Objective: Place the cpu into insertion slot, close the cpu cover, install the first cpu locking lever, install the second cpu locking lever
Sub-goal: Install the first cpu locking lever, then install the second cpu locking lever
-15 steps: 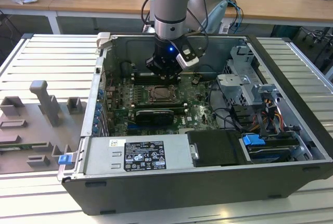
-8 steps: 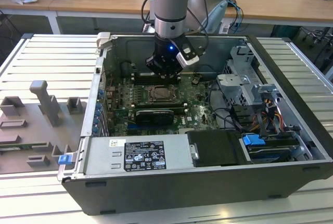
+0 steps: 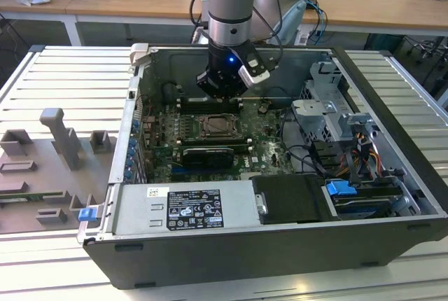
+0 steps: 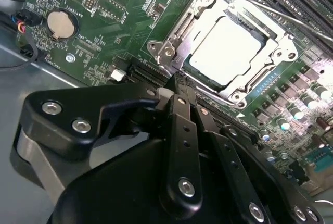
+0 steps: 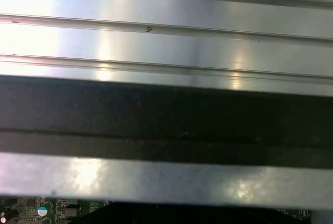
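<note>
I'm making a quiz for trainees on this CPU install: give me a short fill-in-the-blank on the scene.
1. The cpu sits in the ____ of the green motherboard.
2. The metal frame around the cpu is ____ in colour.
3. The end effector is ____ in colour.

Missing words: insertion slot; silver; black

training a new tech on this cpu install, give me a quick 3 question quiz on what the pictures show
1. True or false: the cpu already sits in the insertion slot.
2. Multiple choice: in the second wrist view, the gripper is closest to: A) the round coin battery, B) the corner of the cpu cover, C) the blue drive tab.
3. Fill in: the motherboard lies inside an open computer ____.

Key: 1 true; 2 B; 3 case.
</note>
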You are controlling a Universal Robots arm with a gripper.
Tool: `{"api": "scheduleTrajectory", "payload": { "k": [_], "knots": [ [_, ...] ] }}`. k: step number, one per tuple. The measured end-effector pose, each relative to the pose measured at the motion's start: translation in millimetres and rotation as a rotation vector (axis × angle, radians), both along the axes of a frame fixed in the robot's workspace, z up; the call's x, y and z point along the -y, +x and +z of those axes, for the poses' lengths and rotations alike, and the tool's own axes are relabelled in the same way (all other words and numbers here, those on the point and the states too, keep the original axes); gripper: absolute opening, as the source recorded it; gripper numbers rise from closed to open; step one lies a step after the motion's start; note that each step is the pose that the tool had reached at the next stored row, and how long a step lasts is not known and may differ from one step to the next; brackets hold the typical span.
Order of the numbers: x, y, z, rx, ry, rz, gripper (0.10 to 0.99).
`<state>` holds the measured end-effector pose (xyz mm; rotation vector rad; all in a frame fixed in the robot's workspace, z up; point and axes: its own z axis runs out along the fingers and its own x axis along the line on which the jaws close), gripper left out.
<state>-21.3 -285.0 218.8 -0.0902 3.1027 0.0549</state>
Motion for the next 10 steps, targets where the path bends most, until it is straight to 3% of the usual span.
{"api": "scheduleTrajectory", "payload": {
  "k": [10],
  "knots": [
    [5.6,0.0,0.0,0.0000,0.000,0.000,0.106]
  ]
}}
